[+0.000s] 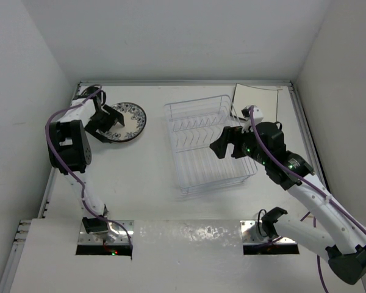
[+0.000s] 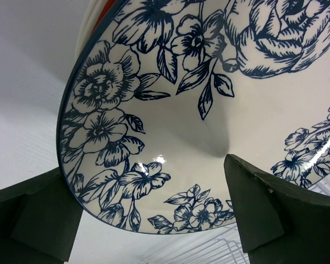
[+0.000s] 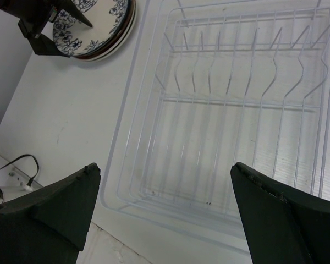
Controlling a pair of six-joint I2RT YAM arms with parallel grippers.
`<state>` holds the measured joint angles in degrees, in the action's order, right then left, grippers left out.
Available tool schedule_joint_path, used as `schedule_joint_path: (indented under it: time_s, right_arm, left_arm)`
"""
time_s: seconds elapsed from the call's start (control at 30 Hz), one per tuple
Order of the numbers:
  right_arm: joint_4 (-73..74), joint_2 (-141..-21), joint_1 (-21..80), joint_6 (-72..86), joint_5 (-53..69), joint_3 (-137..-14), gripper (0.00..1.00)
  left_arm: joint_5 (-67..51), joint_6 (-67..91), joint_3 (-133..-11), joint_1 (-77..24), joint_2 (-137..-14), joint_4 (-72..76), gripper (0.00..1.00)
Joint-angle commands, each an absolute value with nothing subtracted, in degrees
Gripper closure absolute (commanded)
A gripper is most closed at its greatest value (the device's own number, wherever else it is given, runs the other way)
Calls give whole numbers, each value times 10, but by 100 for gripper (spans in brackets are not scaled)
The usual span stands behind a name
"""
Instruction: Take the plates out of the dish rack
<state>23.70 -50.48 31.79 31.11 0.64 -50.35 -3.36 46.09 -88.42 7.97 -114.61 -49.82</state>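
The dish rack (image 1: pixel 169 131) below my right end effector (image 3: pixel 164 168) holds no plates, and that end effector is released, fingers wide. The floral plate (image 1: pixel 129 120) lies flat atop the stacked plates (image 3: pixel 125 30) on the tabletop (image 1: pixel 140 177), left of the rack. It sits straight ahead of my left end effector (image 1: pixel 114 125) — the nearer one, also released.

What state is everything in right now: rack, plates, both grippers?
dish rack: empty, no plates between its prongs.
floral plate: out of the rack, on top of the round-plate stack on the table, left of the rack.
square white plate: flat on the table behind the rack's right corner.
left gripper: open, at the floral plate's edge.
right gripper: open, empty, above the rack.
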Motion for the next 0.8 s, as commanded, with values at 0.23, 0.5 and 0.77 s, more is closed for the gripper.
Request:
schedule_joint_path:
  time_s: [0.23, 0.5, 0.77]
  right_arm:
    - [230, -499, 319, 313, 20, -505, 1]
    - [229, -499, 318, 315, 23, -504, 1]
    - [231, -498, 319, 316, 25, -504, 1]
  left_arm:
    - [-80, 463, -916, 69, -1109, -460, 0]
    - [-98, 463, -888, 69, -1082, -454, 0]
    - [-65, 485, -855, 69, -1054, -455, 0]
